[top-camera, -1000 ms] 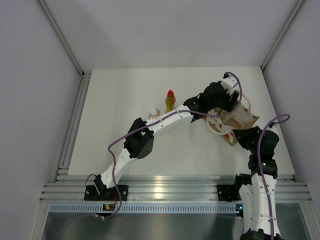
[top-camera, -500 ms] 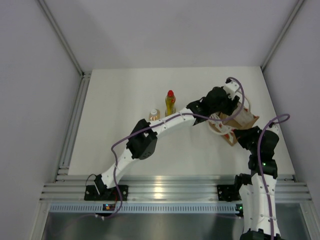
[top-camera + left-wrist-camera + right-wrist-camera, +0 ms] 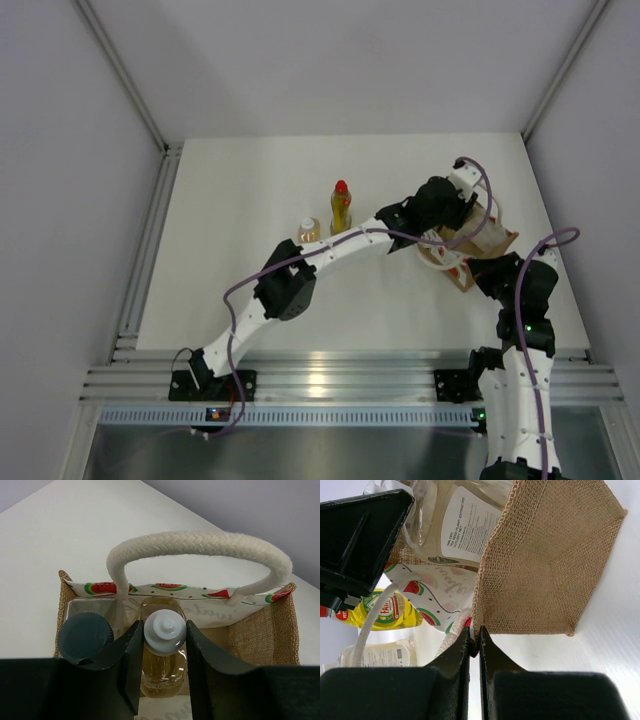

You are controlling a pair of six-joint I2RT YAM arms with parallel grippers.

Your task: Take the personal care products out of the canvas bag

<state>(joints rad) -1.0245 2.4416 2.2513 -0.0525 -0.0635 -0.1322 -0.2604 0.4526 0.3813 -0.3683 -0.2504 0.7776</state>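
The canvas bag (image 3: 487,243) stands at the table's right; it also shows in the left wrist view (image 3: 261,634) and the right wrist view (image 3: 551,565). My left gripper (image 3: 164,626) reaches down into it, its fingers pressed on both sides of the white cap of an amber bottle (image 3: 161,676). The clear bottle with a dark grey cap (image 3: 85,637) stands beside it in the bag. My right gripper (image 3: 475,641) is shut on the bag's upper rim. The yellow bottle with a red cap (image 3: 340,205) and the other amber bottle (image 3: 308,230) stand on the table.
The bag's white rope handle (image 3: 200,542) arches just beyond my left fingers. The left arm (image 3: 300,265) stretches across the table just in front of the two standing bottles. Grey walls close the table at the back and sides.
My left gripper has moved down into the bag's mouth. The right arm and the two bottles on the table have not moved.
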